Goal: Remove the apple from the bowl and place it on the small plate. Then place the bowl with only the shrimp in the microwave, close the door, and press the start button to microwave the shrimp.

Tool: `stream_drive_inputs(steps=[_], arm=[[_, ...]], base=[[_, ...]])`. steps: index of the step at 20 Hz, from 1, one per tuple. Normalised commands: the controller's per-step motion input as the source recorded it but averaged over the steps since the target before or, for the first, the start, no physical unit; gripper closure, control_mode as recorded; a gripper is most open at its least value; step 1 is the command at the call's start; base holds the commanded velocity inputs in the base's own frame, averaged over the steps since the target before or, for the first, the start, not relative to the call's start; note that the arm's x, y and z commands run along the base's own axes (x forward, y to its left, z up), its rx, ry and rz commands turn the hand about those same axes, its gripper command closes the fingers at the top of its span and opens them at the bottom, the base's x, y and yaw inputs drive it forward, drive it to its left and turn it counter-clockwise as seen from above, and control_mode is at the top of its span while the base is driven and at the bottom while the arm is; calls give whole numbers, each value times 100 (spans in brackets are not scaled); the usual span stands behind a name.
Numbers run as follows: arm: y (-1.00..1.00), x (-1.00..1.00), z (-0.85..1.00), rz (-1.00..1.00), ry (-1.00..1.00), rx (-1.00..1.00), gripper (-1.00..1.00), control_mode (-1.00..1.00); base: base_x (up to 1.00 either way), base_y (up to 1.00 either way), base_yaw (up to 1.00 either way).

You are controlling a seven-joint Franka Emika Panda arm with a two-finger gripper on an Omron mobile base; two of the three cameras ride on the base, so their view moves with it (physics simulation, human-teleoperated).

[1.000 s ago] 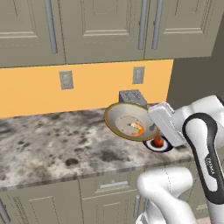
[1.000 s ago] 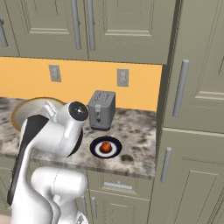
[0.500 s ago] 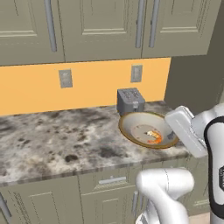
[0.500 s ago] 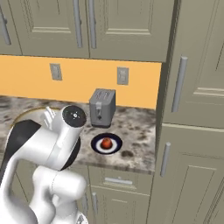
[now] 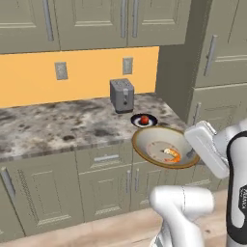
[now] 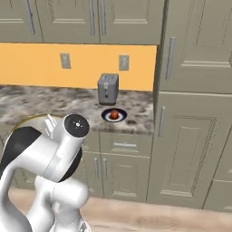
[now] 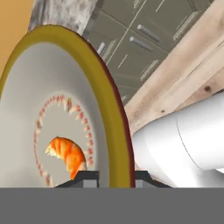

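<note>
Gripping the bowl [image 5: 161,147] by its tan-gold rim, the gripper [image 7: 113,177] has one dark fingertip inside the rim and one outside it, the jaws clamped on that edge as the hand view shows. The bowl hangs in the air in front of the granite counter [image 5: 58,125], off its front edge and level with the drawer fronts in the left base view, tilted only slightly. The shrimp [image 5: 172,155] lies on the pale inside of the bowl, toward the side where the white hand grips; in the hand view the shrimp [image 7: 68,154] sits just beside the inner fingertip.

On the counter, the small plate [image 5: 144,121] with its dark band rests near the front edge, in front of the grey toaster [image 5: 122,95] and a little toward the tall cabinet [image 5: 217,62] that ends the counter. The apple [image 5: 144,119] sits on the white centre of that plate. From the right base view the same pair shows: the small plate [image 6: 113,116] with the apple [image 6: 114,114] on it, directly in front of the toaster [image 6: 108,89], with the counter's end just beside it.
</note>
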Motion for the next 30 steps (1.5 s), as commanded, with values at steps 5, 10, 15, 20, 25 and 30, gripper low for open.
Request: stream_drive_inputs(steps=[5, 10, 15, 20, 25, 30], arm=[[0, 0, 0, 0, 0, 0, 100, 100], [0, 0, 0, 0, 0, 0, 100, 100], [0, 0, 0, 0, 0, 0, 100, 100], [0, 0, 0, 0, 0, 0, 100, 100], [0, 0, 0, 0, 0, 0, 100, 100], [0, 0, 0, 0, 0, 0, 100, 100]], base=[[-99, 0, -60], [-64, -10, -73], [1, -56, -44], [37, -88, -6], [72, -77, -5], [87, -37, -42]])
